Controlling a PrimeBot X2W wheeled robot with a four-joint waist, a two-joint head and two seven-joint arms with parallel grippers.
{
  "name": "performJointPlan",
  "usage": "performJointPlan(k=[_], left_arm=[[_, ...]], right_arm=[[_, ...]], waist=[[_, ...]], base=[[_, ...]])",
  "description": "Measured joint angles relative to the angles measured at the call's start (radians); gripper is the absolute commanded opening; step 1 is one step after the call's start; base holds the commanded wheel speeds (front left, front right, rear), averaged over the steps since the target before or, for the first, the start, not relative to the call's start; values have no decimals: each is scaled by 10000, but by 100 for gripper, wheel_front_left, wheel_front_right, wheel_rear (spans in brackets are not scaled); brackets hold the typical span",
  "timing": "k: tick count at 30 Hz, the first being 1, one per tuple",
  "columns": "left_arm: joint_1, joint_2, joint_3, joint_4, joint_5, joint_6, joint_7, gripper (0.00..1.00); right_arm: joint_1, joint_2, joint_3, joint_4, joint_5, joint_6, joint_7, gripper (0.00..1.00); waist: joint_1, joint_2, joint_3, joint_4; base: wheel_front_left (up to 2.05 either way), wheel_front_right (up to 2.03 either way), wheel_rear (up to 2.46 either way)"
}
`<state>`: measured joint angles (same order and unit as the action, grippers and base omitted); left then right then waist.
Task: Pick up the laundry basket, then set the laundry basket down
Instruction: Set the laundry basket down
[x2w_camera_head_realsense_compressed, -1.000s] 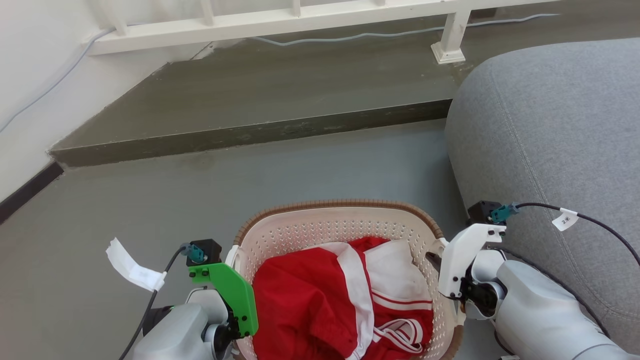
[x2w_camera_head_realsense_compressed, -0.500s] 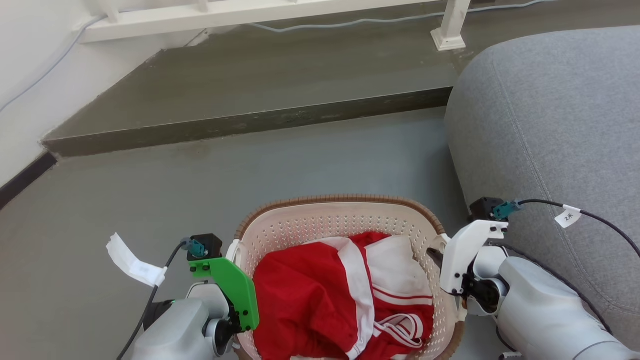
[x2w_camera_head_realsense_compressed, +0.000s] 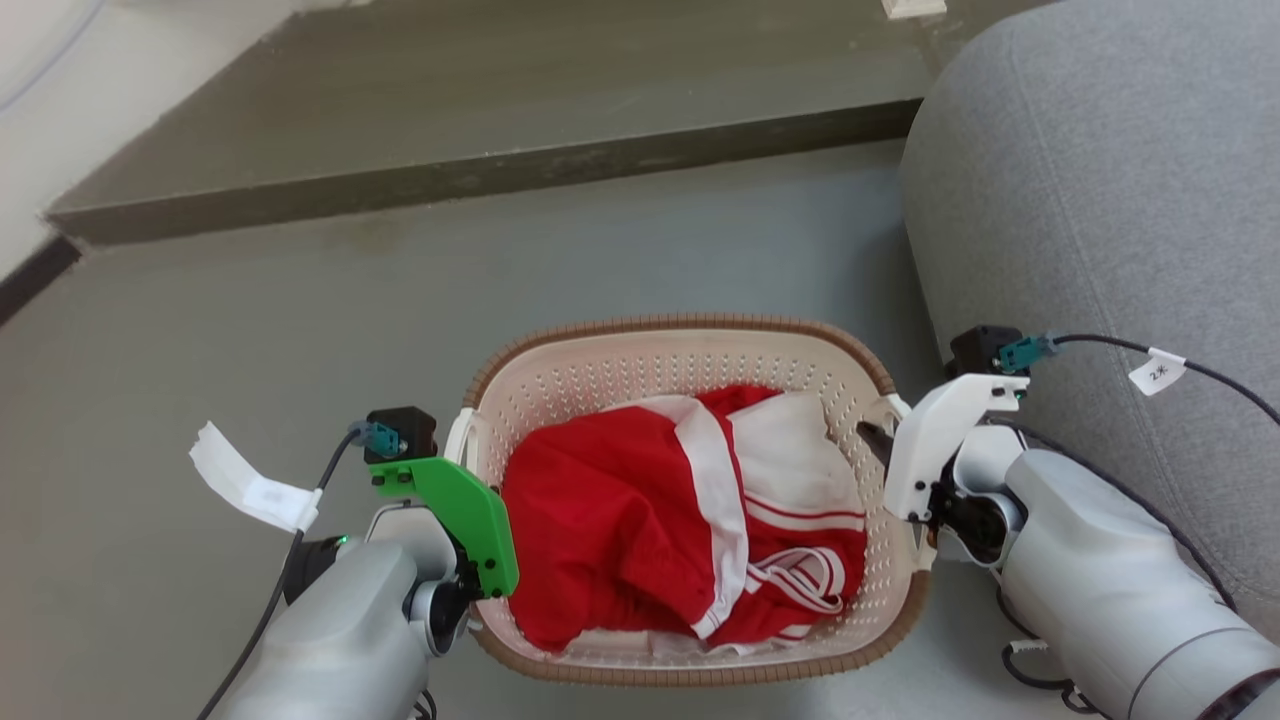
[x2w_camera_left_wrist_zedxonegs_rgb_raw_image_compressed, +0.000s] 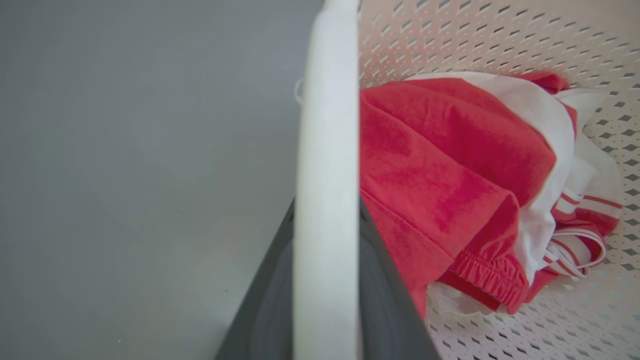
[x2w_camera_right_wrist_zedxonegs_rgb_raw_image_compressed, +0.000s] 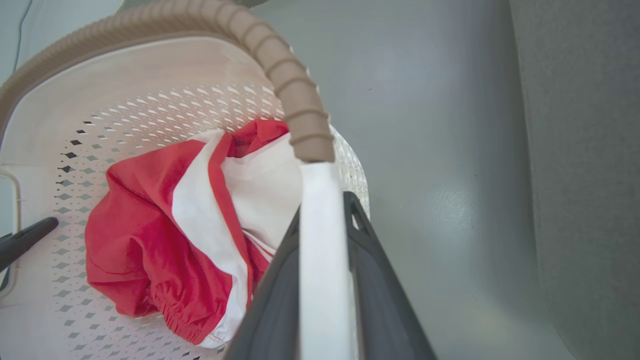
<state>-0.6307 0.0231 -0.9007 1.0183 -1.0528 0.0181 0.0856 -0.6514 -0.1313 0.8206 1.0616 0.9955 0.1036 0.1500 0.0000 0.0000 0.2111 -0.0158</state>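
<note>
The laundry basket is cream-white with perforated walls and a brown woven-look rim. It holds red-and-white clothing. My left gripper, under its green bracket, is shut on the basket's left white handle, one dark finger on each side. My right gripper, under its white bracket, is shut on the right handle, which runs between its dark fingers. Across the basket in the right wrist view, a dark fingertip of the left gripper shows.
A large grey upholstered cushion stands close to the basket's right side. A raised dark step crosses the floor beyond the basket. A pale wall with a dark baseboard is at the far left. Tagged cables hang from both wrists.
The whole head view has shifted: the camera has tilted down, so the railing is out of frame and the basket's near rim now shows. Both grippers stay shut on the handles.
</note>
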Motion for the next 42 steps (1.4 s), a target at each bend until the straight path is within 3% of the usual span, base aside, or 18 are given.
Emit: performJointPlan(k=[42], left_arm=[[-2893,15,355,84,355,73,-2240,0]], right_arm=[[-3164,-428,255,-359,-376,8,-2084,0]], waist=[[2,0,5187,-56]], base=[[0,0,0]])
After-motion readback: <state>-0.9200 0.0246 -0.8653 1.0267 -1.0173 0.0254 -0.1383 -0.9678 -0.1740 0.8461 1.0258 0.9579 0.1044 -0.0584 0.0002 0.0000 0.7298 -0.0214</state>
